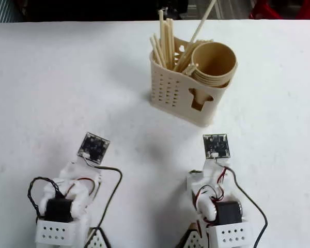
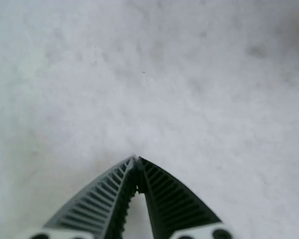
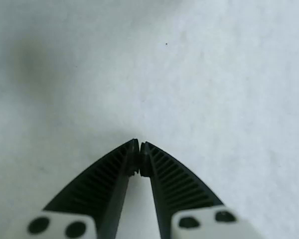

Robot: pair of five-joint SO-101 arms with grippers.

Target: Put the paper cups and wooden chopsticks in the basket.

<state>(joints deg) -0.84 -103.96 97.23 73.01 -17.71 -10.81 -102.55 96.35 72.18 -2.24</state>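
Status: task apparently complete
Basket point(image 1: 171, 92), ahead of my left gripper point(image 2: 136, 160) and right gripper point(image 3: 139, 144), holds paper cups point(image 1: 217, 61) and wooden chopsticks point(image 1: 168, 41); both grippers pressed together, nothing held

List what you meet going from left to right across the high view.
An arm → wooden chopsticks → paper cups. The other arm sits in line with the cups, so its place is unclear.

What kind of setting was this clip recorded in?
Probably a robot test bench rather than a home: a plain white table, two small robot arms side by side, and a basket holding paper cups and wooden chopsticks.
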